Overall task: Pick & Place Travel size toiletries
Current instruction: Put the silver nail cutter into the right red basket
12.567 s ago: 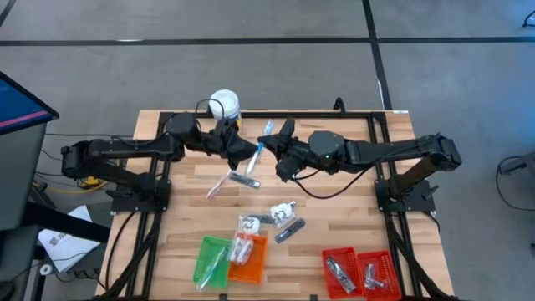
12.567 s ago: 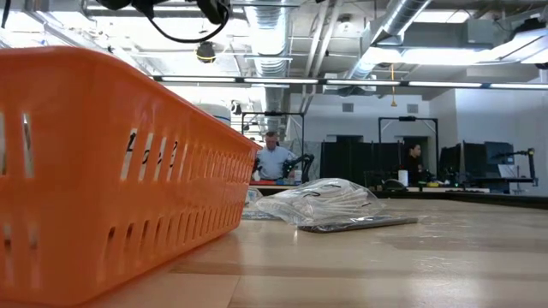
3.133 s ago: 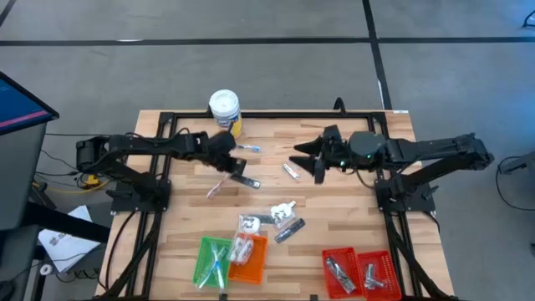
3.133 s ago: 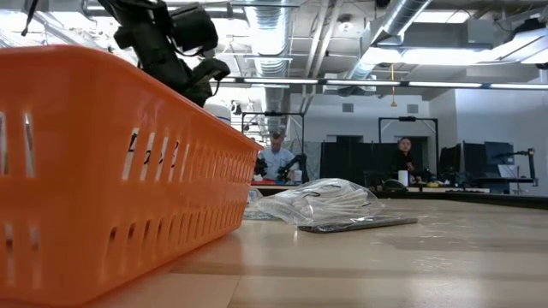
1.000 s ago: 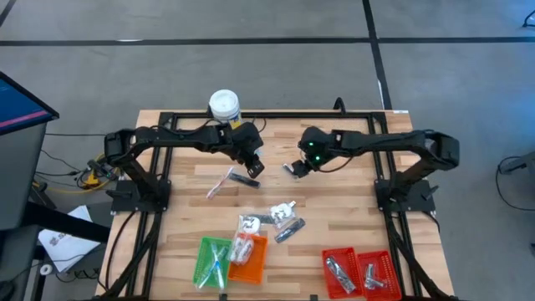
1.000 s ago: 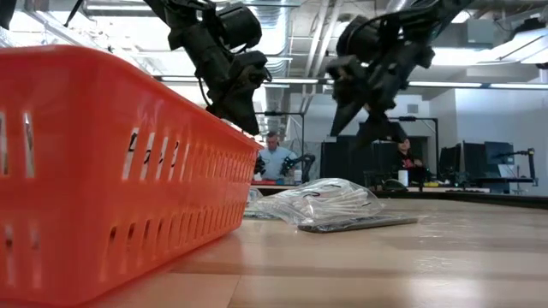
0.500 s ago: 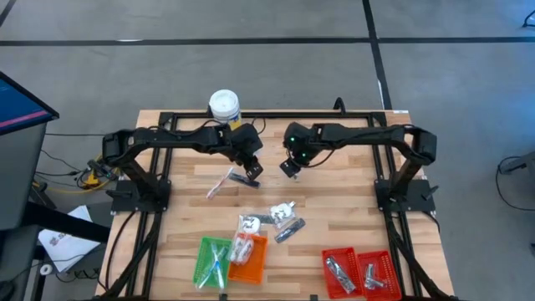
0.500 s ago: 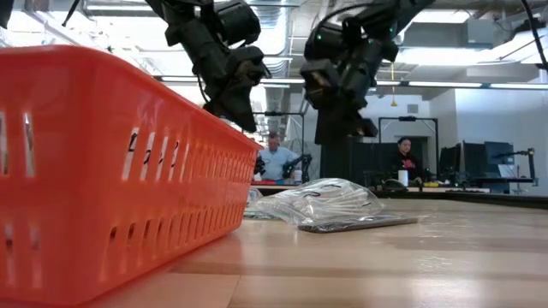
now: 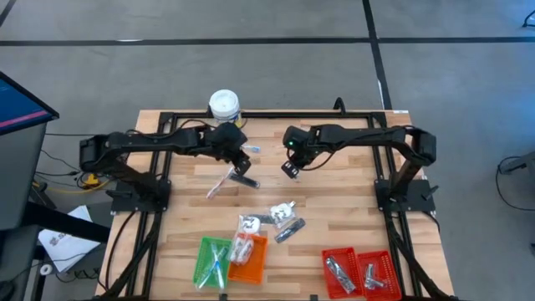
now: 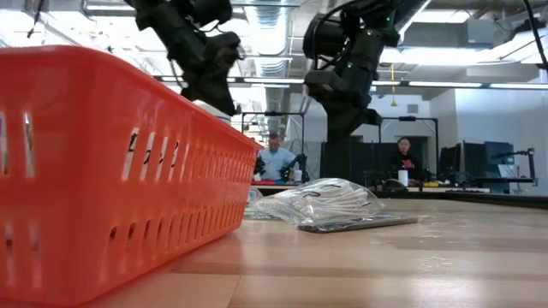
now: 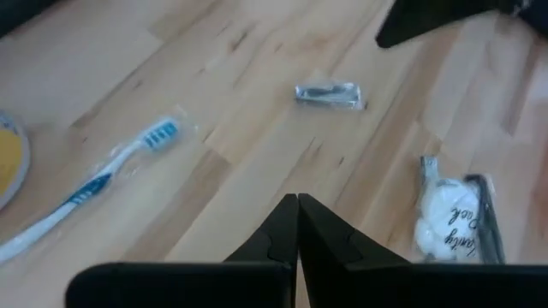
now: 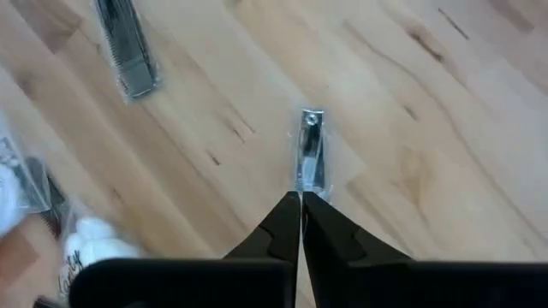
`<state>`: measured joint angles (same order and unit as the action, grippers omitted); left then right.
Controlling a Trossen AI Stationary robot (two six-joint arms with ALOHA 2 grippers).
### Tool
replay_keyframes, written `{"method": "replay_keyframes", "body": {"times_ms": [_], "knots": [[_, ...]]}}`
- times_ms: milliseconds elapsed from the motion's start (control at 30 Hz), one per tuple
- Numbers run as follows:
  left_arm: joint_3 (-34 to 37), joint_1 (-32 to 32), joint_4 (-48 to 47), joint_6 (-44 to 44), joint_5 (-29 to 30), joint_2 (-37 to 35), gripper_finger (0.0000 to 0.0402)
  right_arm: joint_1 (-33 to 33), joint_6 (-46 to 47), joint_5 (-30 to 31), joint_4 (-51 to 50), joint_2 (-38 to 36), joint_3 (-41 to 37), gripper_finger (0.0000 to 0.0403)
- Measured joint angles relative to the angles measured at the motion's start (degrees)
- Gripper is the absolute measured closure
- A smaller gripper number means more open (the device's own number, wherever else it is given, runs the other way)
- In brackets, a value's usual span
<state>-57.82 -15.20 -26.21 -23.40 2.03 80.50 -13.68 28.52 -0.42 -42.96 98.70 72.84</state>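
Note:
Toiletries lie loose on the wooden table. A silvery clear-wrapped piece (image 9: 289, 170) (image 12: 311, 154) (image 11: 326, 93) lies mid-table. My right gripper (image 9: 292, 163) (image 12: 300, 198) is shut, its tips at that piece's end. My left gripper (image 9: 240, 159) (image 11: 297, 200) is shut and hovers over bare wood between a blue toothbrush (image 9: 251, 149) (image 11: 94, 183) and a dark slim tube (image 9: 245, 180) (image 12: 127, 44). A pink stick (image 9: 219, 184) lies beside the tube. White packets (image 9: 284, 211) (image 11: 449, 224) rest nearer the front. My right gripper's shut fingertips (image 12: 294, 205) point down at the silvery piece's end (image 12: 306, 181), with the piece running straight on from the fingers. It lies flat on the table. Whether the tips touch it, I cannot tell.
A white-lidded tub (image 9: 224, 105) stands at the far edge. Green (image 9: 212, 259), orange (image 9: 248, 258) (image 10: 103, 162) and red (image 9: 360, 272) trays sit along the near edge. Another packet (image 9: 248, 224) and a dark tube (image 9: 289, 231) lie before the trays. People show in the room behind.
My right gripper has come down over the silvery piece, which has stayed put. My left gripper has come down near the dark tube.

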Motion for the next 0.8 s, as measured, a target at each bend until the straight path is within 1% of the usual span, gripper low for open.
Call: {"method": "replay_keyframes", "body": {"times_ms": [200,300,400,633,700,733,800], "knots": [[3.51,-0.02,4.04,-2.73,0.11,-3.52,0.0399,-0.21,0.45,-0.86,2.05,1.29,0.06,0.04],[4.58,-0.02,5.8,-4.36,-0.16,-4.17,0.0399,-1.25,0.46,-1.06,0.7,3.33,-0.04,0.0388],[5.27,0.08,7.17,-5.58,-0.38,-4.41,0.0399,-1.55,0.5,-1.06,-0.42,5.42,-0.09,0.0354],[5.33,0.13,7.58,-5.61,-0.8,-4.41,0.0399,0.28,0.89,-0.66,1.26,8.45,1.27,0.0247],[5.33,0.13,7.87,-5.61,-0.82,-4.41,0.0399,0.88,0.67,0.49,0.38,9.21,1.62,0.0221],[5.33,0.13,7.96,-5.61,-0.82,-4.41,0.0399,1.17,0.65,1.39,1.84,9.78,2.02,0.0209],[5.33,0.13,8.33,-5.61,-0.82,-4.41,0.0399,1.59,0.43,2.9,1.17,10.86,2.49,0.0191]]}}
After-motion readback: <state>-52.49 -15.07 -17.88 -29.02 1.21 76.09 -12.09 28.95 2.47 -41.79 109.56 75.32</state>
